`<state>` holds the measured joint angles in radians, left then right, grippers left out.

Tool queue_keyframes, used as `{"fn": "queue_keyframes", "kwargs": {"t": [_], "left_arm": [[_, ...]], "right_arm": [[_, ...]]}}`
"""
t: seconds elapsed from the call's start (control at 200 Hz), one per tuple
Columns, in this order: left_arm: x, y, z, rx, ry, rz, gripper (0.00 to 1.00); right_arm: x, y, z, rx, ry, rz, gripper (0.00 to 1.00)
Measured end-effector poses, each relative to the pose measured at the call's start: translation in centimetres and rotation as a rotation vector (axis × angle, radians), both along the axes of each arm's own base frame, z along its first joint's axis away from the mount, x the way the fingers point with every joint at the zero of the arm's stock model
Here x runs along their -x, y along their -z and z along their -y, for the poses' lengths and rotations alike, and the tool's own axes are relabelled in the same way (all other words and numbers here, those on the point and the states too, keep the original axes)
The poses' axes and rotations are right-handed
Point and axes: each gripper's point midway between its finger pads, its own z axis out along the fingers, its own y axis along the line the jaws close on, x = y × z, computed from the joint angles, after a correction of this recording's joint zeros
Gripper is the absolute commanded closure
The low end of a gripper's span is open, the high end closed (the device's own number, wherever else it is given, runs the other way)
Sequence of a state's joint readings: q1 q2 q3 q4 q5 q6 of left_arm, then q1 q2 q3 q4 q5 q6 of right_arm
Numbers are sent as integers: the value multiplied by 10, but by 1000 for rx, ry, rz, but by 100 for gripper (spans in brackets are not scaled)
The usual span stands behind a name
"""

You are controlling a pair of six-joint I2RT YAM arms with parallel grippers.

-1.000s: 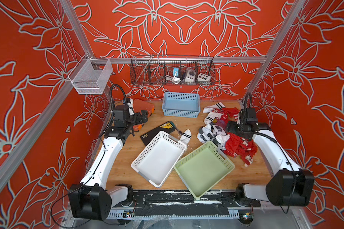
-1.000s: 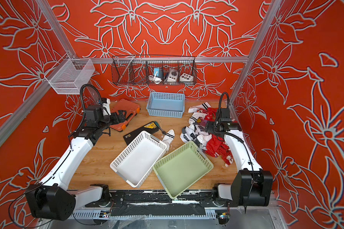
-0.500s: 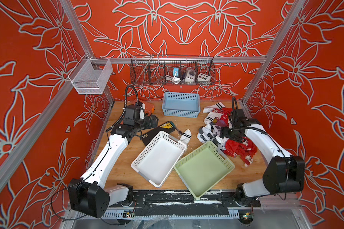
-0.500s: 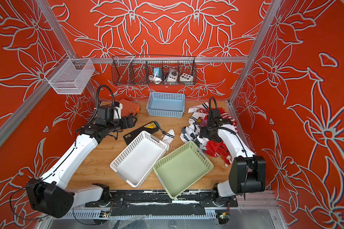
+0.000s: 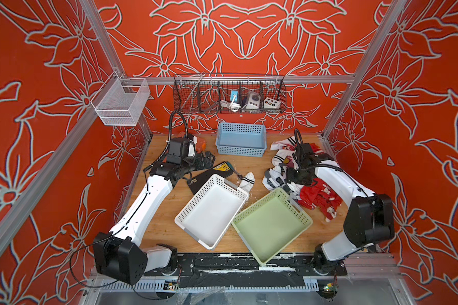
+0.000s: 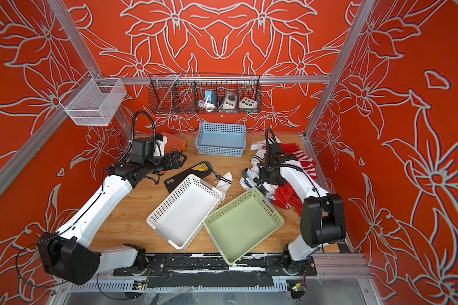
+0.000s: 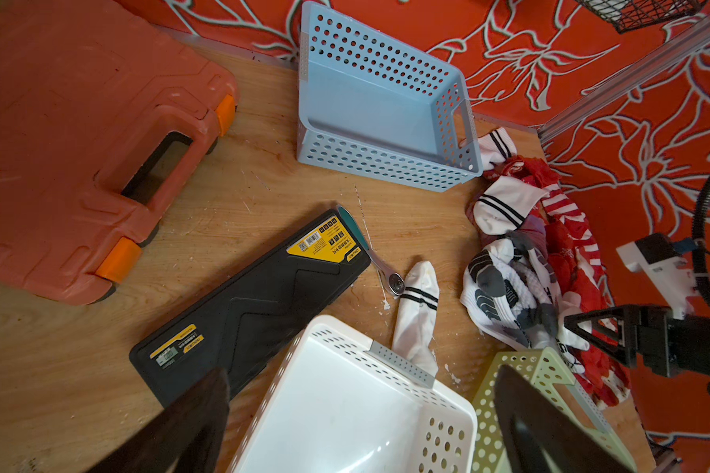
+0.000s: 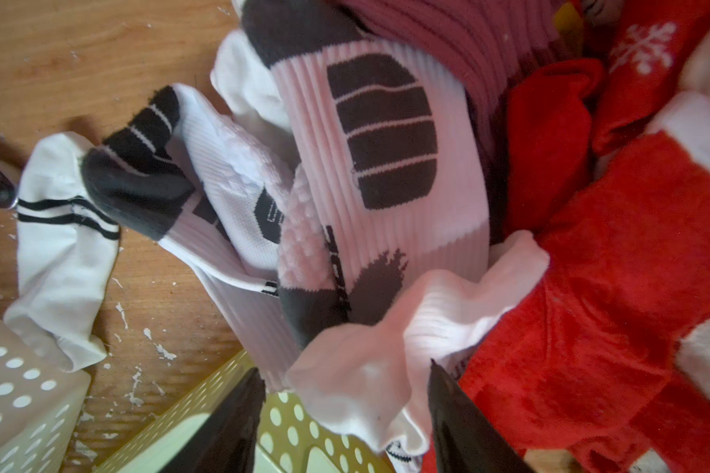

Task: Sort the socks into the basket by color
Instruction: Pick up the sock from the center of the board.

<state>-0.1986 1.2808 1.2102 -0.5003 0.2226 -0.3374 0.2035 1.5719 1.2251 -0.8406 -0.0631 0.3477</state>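
Surface: wooden table (image 5: 169, 208), scuffed with white flecks, enclosed by red floral walls (image 5: 249, 39) on an aluminium frame.

Count: three plastic baskets on the table, blue (image 5: 239, 150), white (image 5: 195, 197) and green (image 5: 255, 209). Two wire racks hang on the frame.

Writing: black case (image 7: 255, 303) carries yellow labels, print too small to read.

Socks (image 5: 317, 195): mixed red and white heap on the table touching the green basket. One striped white sock (image 5: 246, 182) lies apart beside the white basket.

Left gripper (image 7: 361, 372) spread wide, grasping nothing. Right gripper (image 8: 344, 366) straddles a white sock fold — grip cannot be told.
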Motion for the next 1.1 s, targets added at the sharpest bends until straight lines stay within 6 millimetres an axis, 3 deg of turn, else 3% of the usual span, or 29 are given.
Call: {"fn": "queue_keyframes", "kwargs": {"t": [0.29,0.505,0.545,0.6,0.63,0.926,1.101], "left_arm": [[1,2,5,16,23,-12,2],[1,3,7,21,32,-14,2],[1,3,7,21,35,-14,2],[1,3,7,21,37,-14,2],[2,3,7,22,38,-14,2],[3,2,10,30,52,-15,2],[3,1,13,45,65,-15,2]], "right_arm": [[-1,1,1,5,7,5,62],[1,5,2,9,9,-2,65],[1,6,2,8,10,-1,72],[1,7,2,9,6,-1,94],[1,7,2,8,9,-2,100],[3,2,2,6,8,7,100],[6,-32,3,-5,-3,79,100]]}}
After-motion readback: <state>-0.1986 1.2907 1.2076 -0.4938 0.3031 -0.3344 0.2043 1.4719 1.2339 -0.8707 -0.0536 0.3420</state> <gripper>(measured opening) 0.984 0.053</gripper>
